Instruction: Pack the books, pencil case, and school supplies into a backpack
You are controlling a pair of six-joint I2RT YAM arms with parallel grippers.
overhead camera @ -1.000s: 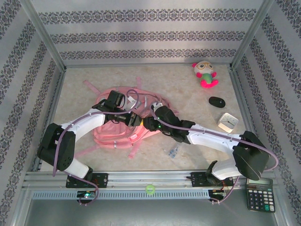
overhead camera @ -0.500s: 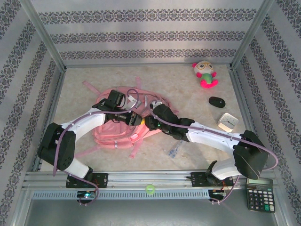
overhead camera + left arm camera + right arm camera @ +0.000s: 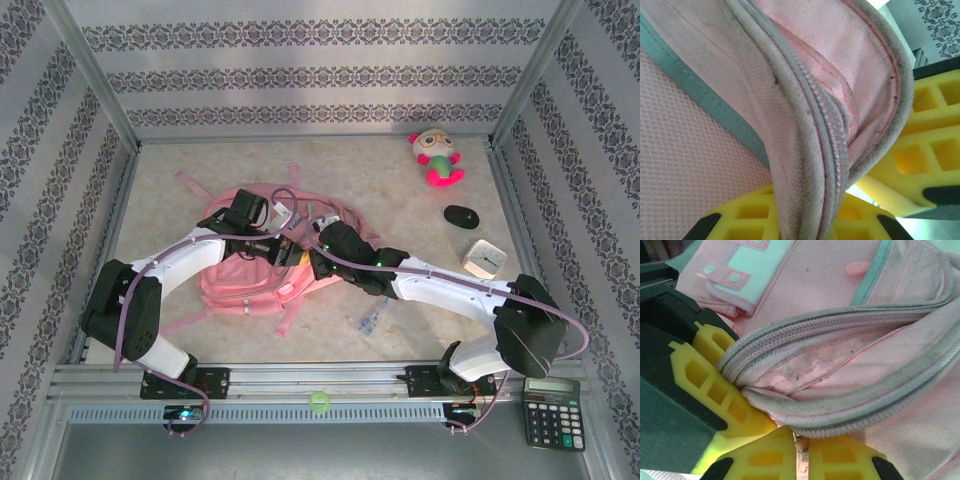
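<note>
Two arms meet over one large pink fabric backpack (image 3: 232, 285), which lies flat on the pale marbled desk (image 3: 400, 190), left of centre, with its straps splayed around it.

- Left gripper (image 3: 283, 250): yellow fingers (image 3: 920, 150) clamped on a fold of the backpack's grey zip-edged rim, the fabric pinched between them.
- Right gripper (image 3: 309, 264): yellow fingers (image 3: 840, 460) drawn together, tips against the zip rim of the same opening. Whether any fabric is caught between them cannot be told.
- Small clear plastic packet with bluish contents (image 3: 370, 321): on the desk, near the backpack's right side but apart from it, beside the right forearm.
- Pink-and-green plush toy (image 3: 436, 157): far right corner of the desk.
- Black oval object (image 3: 461, 216) and white square clock (image 3: 484, 259): right side of the desk, well apart from the backpack.
- Black calculator (image 3: 552, 412): near right, beyond the desk's front rail.
- Small green ring (image 3: 319, 402): on the front rail, between the arm bases.
</note>
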